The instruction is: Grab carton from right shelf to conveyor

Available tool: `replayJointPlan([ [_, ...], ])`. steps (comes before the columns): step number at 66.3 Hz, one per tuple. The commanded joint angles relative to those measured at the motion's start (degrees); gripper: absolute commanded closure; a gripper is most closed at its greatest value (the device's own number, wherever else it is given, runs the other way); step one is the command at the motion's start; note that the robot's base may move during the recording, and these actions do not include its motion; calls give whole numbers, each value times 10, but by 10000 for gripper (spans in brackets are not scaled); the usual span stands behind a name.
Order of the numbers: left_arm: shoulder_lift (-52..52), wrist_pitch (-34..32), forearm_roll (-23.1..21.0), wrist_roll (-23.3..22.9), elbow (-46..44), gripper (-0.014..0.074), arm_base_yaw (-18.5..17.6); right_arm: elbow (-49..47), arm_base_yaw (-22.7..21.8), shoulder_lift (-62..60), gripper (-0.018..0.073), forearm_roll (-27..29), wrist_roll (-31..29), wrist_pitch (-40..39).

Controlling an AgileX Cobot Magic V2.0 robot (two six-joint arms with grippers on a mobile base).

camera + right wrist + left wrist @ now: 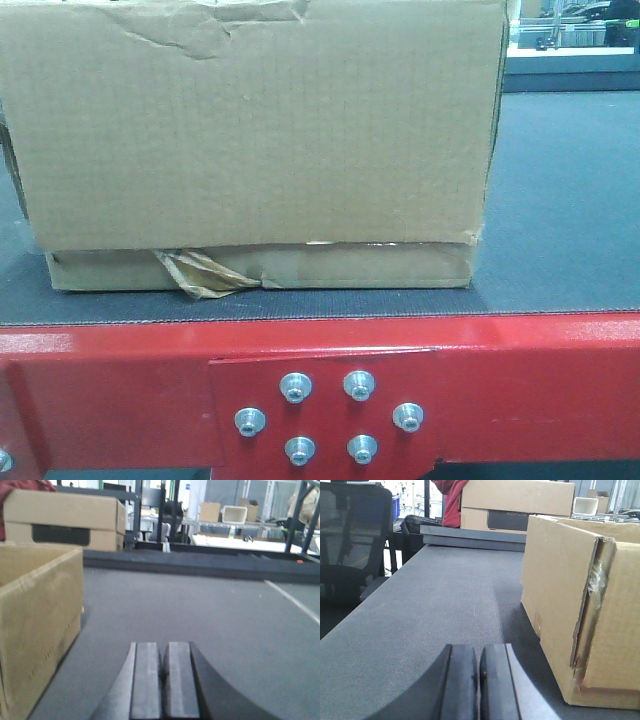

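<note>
Near the belt's front edge, above the red frame (120, 390), I see the carton (260, 140) resting flat; my left pincer (479, 680) and right pincer (164, 680) flank it, both closed and empty, so I judge it delivered.

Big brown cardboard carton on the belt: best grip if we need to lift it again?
Likely a two-arm squeeze on the brown corrugated cardboard carton: left gripper on its left end, right gripper on its right. It sits flat on the dark grey belt, looks too wide for one jaw, and the top is dented.
</note>
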Motion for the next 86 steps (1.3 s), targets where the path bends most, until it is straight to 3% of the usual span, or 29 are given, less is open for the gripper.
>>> replayJointPlan([
  [1,-3,-8,-4,1,-1,582,1,58,-6,-31,635,10,-9,-44],
  [10,-3,-8,-4,1,-1,582,1,138,-6,-86,635,29,-9,-70],
  [15,-3,-8,-4,1,-1,582,1,138,-6,-107,635,35,-9,-19],
  [86,-3,-8,-4,1,-1,582,1,138,-6,-107,635,36,-9,-27],
])
